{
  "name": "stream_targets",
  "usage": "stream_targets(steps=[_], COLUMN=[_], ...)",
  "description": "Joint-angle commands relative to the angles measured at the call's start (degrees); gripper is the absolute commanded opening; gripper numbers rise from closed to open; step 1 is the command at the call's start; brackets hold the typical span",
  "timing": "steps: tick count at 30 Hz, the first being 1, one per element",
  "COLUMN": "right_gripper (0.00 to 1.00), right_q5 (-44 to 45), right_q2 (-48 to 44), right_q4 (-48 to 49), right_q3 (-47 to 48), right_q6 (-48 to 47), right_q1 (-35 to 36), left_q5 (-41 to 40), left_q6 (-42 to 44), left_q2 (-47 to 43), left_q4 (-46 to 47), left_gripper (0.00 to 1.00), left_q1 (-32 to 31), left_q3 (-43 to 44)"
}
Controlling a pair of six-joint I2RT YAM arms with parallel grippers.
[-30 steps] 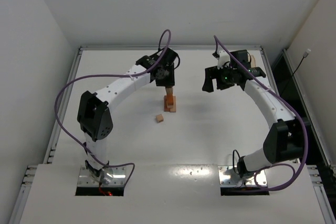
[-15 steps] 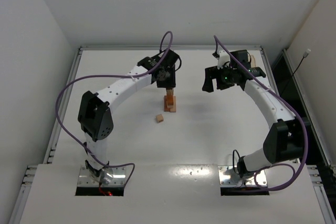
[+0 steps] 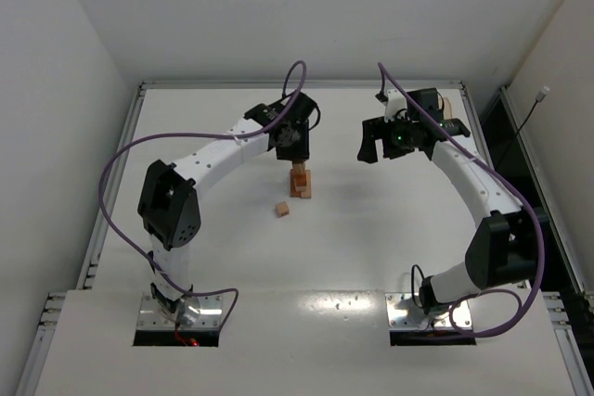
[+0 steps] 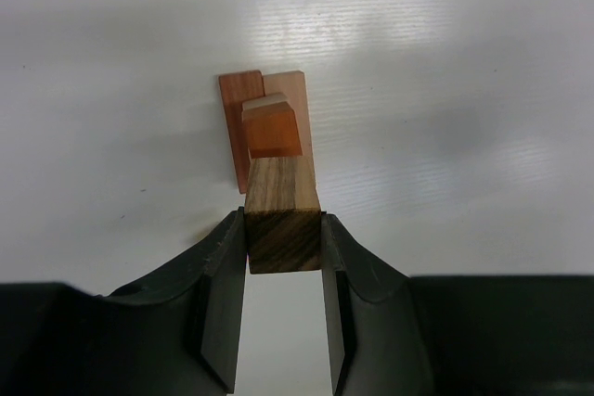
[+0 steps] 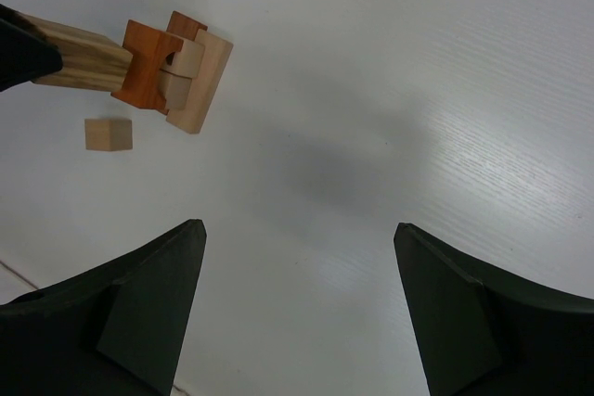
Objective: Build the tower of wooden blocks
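The wood block tower (image 3: 301,188) stands mid-table: flat reddish and tan pieces at the bottom (image 4: 269,99) with an orange cube (image 4: 273,129) on top. My left gripper (image 4: 283,229) is shut on a dark-grained tan bar (image 4: 281,197), held upright directly over the tower. In the right wrist view the bar (image 5: 83,53) meets the orange cube (image 5: 148,62) with its lower end. A loose tan cube (image 3: 282,210) lies on the table just left of the tower, near side. My right gripper (image 5: 297,238) hovers open and empty to the tower's right (image 3: 376,147).
White tabletop (image 3: 390,229) with a raised rim (image 3: 297,84) along the back and sides. White walls close behind and on the left. Purple cables (image 3: 121,164) loop off both arms.
The left gripper has edged slightly right and down with the bar over the tower. The right arm has not moved.
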Motion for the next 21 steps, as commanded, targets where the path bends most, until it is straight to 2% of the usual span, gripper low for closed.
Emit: stream_targets(steps=[1, 21], right_gripper=[0.8, 0.8], right_q5=[0.0, -0.6], right_q2=[0.3, 0.8], right_q4=[1.8, 1.8], right_q3=[1.3, 1.3], right_q6=[0.8, 0.8], right_q1=[-0.3, -0.8], left_q5=[0.7, 0.9], left_q6=[-1.0, 0.1], left_q2=[0.0, 2.1], left_q4=[1.0, 1.5], left_gripper=[0.0, 0.0], left_q1=[-0.7, -0.7], left_q3=[-0.7, 1.5])
